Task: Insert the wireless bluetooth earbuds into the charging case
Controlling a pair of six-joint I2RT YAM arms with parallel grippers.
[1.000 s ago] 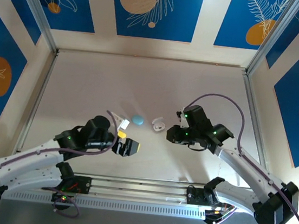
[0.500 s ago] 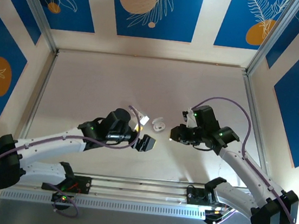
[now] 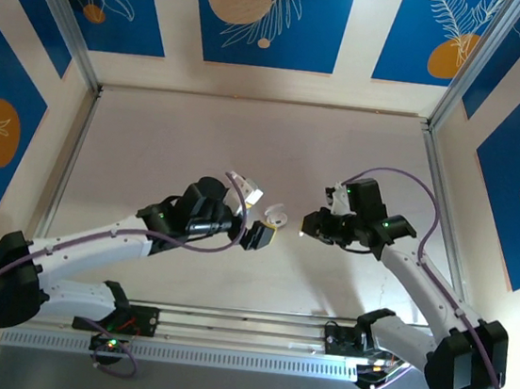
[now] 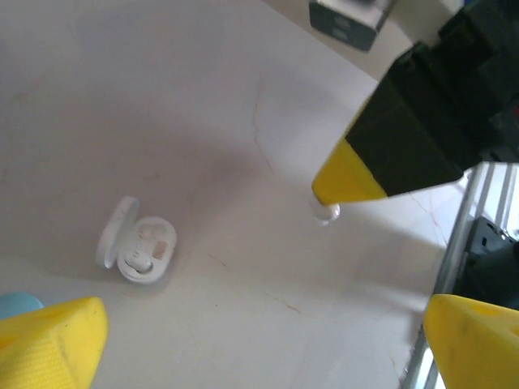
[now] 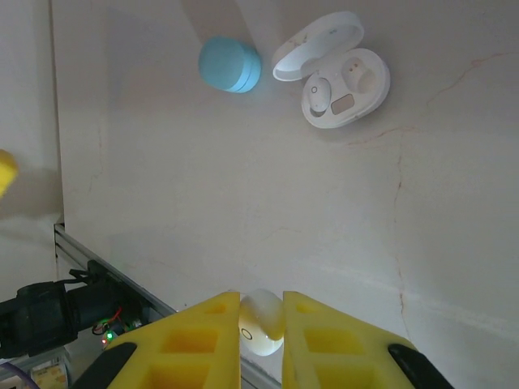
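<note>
The white charging case (image 5: pixel 345 85) lies open on the table with one white earbud (image 5: pixel 318 93) seated in it and the other cup bare. My right gripper (image 5: pixel 261 301) is shut on a second white earbud (image 5: pixel 259 324), held above the table to the right of the case (image 3: pixel 276 217). My left gripper (image 4: pixel 263 324) is open with nothing between its fingers, hovering just near-left of the case (image 4: pixel 138 247). From the top, the left gripper (image 3: pixel 260 235) and right gripper (image 3: pixel 309 229) flank the case. The blue earbuds are out of view.
A closed light blue oval case (image 5: pixel 231 65) lies just left of the white one; my left arm (image 3: pixel 196 215) covers it in the top view. The metal rail (image 3: pixel 243 330) with the arm bases runs along the near edge. Aluminium frame posts (image 3: pixel 434 206) border the table.
My left arm has swung right and forward, bringing its open gripper beside the white case and covering the blue case. The right gripper has barely shifted, still holding the earbud.
</note>
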